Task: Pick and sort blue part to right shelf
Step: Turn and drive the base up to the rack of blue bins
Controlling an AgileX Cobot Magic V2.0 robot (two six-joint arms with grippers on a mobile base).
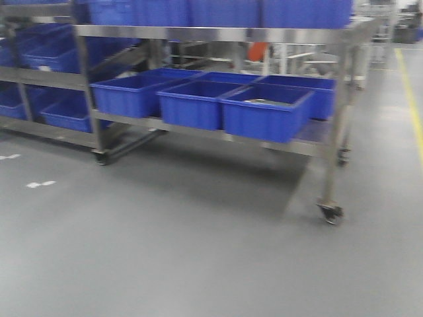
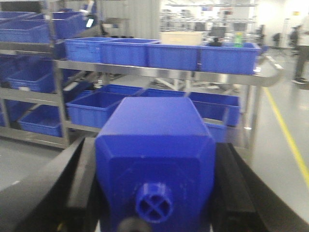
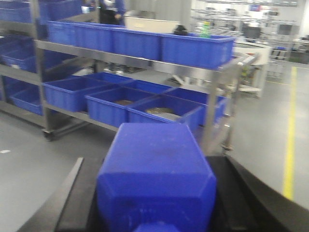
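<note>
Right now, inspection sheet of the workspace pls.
Surface: grey floor, white marks at left.
Job's things: blue part in the right gripper, its cap cut off by the frame edge; shelf ahead, lower bins open-topped.
Clutter: knobbed block in the left gripper; blurred contents in some bins; cream box on the top tier.
Grippers: both sets of jaws closed on their blocks.
Cables: nothing seen.
Surroundings: yellow line on the floor at right; second rack at left; what looks like a person far off.
</note>
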